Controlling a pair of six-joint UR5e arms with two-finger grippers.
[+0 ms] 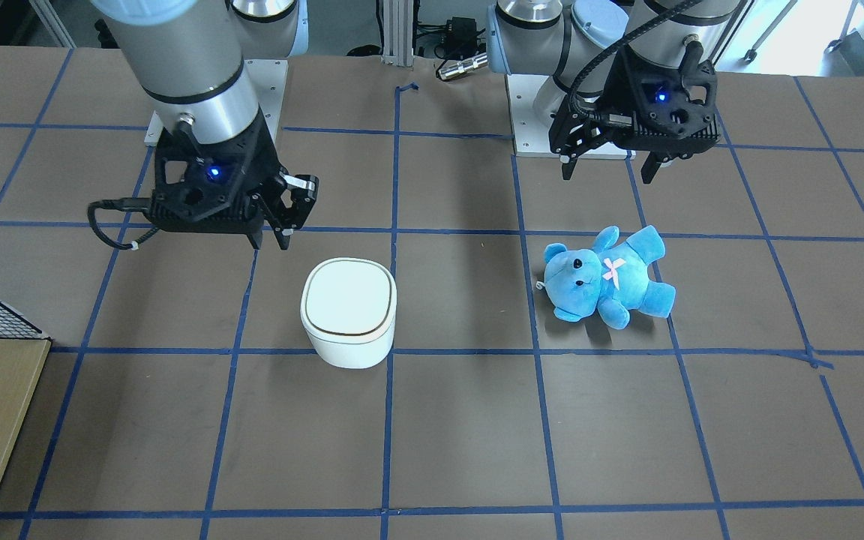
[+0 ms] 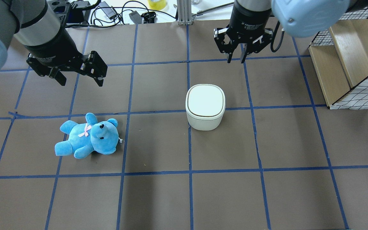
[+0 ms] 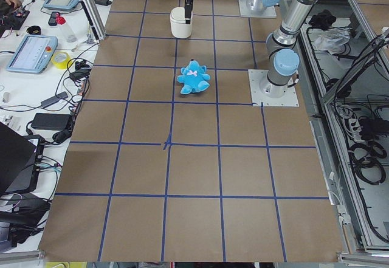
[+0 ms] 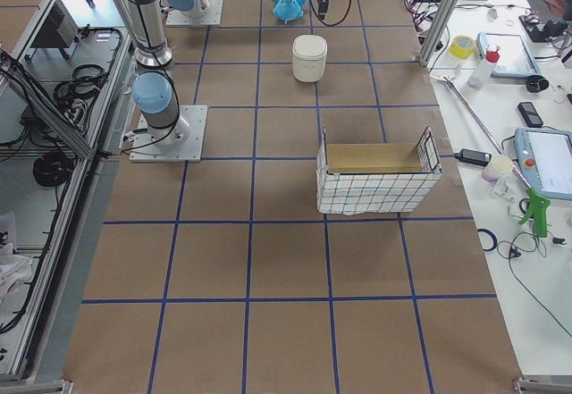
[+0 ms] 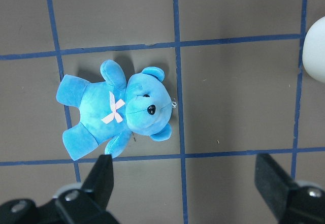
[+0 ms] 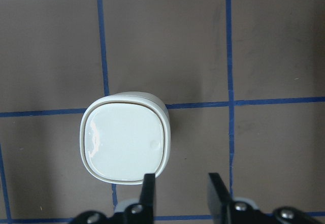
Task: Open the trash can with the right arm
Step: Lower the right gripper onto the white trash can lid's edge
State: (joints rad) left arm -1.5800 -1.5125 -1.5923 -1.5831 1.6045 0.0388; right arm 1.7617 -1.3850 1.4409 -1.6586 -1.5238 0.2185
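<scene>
The white trash can [image 1: 349, 304] stands on the brown table with its flat lid on top; it also shows in the overhead view [image 2: 205, 102] and the right wrist view [image 6: 126, 137]. My right gripper [image 1: 269, 241] hovers above the table on the robot's side of the can, apart from it. Its fingers stand a narrow gap apart and hold nothing [image 6: 182, 191]. My left gripper [image 1: 608, 171] is wide open and empty, above the table near a blue teddy bear [image 1: 604, 277].
The teddy lies on its back [image 2: 88, 135], well to the side of the can. A wire-and-wood crate [image 2: 347, 60] stands at the table's edge on my right arm's side. Blue tape lines grid the table. Cables lie beyond the far edge.
</scene>
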